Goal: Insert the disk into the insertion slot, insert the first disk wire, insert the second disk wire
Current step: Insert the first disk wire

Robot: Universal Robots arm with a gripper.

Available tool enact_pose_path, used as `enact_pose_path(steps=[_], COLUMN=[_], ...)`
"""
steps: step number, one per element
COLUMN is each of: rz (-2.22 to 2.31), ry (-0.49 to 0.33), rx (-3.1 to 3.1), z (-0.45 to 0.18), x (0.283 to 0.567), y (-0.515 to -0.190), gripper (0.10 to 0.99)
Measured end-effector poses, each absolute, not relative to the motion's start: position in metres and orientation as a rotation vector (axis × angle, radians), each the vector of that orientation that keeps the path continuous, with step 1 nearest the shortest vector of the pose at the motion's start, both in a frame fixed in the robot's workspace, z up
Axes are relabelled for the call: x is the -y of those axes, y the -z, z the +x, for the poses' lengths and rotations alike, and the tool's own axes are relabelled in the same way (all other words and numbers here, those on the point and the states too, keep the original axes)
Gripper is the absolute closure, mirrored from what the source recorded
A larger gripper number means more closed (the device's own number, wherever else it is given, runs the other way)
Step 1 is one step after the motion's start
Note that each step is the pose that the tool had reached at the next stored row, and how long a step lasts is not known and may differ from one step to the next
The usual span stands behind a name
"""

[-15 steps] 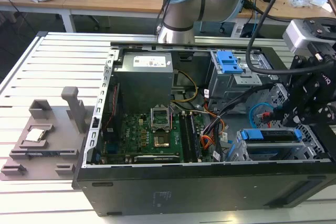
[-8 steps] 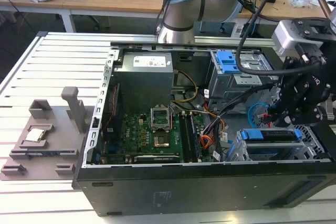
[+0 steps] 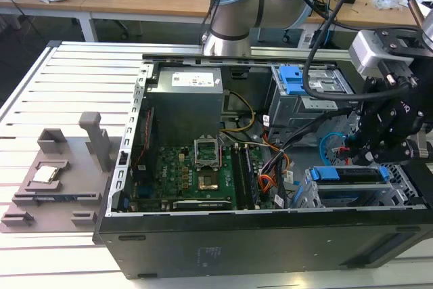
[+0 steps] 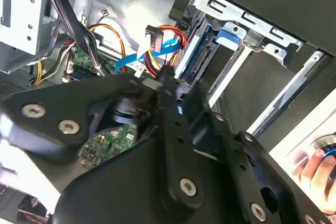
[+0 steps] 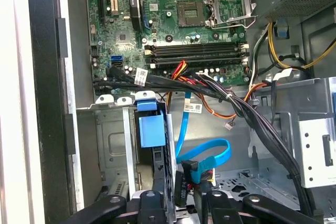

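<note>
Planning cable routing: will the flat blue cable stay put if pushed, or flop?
Likely floppy: the flat blue cable curls in a loose loop. Probably light, being a thin ribbon. May spring back, as its bends look smooth.

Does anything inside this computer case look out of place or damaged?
Nothing looks damaged. The processor socket on the motherboard stands empty with its metal cover flipped open, and a small white plug hangs unconnected beside the black cable bundle.
</note>
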State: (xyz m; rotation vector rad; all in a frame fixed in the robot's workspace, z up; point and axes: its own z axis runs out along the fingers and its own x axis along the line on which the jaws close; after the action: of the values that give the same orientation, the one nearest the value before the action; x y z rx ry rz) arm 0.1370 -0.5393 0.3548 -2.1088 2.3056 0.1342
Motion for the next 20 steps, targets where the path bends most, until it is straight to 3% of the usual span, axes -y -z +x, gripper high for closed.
enact_pose_path(steps=[1,3,20], rz=[-2.109,-2.109,-2.125], ry=[-0.134,-0.134,-0.141], rx=[-2.306,-2.306,-2.297], z=[0.137,0.137,0.152], x=[0.539,0.539,0.549], y=[-0.355,-0.355,-0.345], gripper=[0.871,0.91,0.91])
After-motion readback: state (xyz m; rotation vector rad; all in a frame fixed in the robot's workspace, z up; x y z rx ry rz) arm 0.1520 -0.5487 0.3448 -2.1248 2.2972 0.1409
